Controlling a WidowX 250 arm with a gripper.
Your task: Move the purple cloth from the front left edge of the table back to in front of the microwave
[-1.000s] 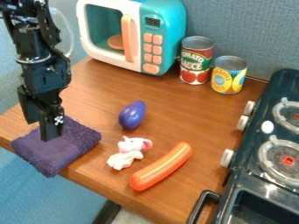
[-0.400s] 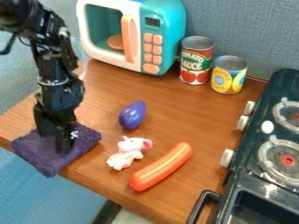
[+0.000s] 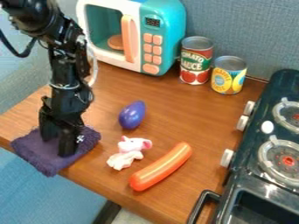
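Purple towel point(image 3: 35, 151), folded into a thick pad, lies in front of the toy microwave point(image 3: 169, 35), well apart from it, with one corner jutting past the near edge of the tabletop point(image 3: 187, 118). Above it hangs the black gripper point(image 3: 58, 148), its fingers open, one on either side of a strip of cloth; whether their tips press into the pile cannot be told.

Between towel and microwave, though off to one side, rests a purple egg-shaped toy point(image 3: 132, 115). Farther out in front of the microwave are a small white-and-pink toy animal point(image 3: 125, 151) and an orange toy sausage point(image 3: 161, 166), set near each other. A red-labelled can point(image 3: 196, 61) and a yellow-labelled can point(image 3: 228, 76) stand upright just beside the microwave, and a dark toy stove point(image 3: 260, 131) sits beyond them.

The work in hand appears to be a grasp on the towel. A sound pinch would likely call for seating the tips gently in the cloth, without driving them into the wood, then closing squarely on a generous fold. Too shallow a bite might take only the top layer and let the rest unfold. A slow first lift would test the hold, as the overhanging corner could sag or pull.
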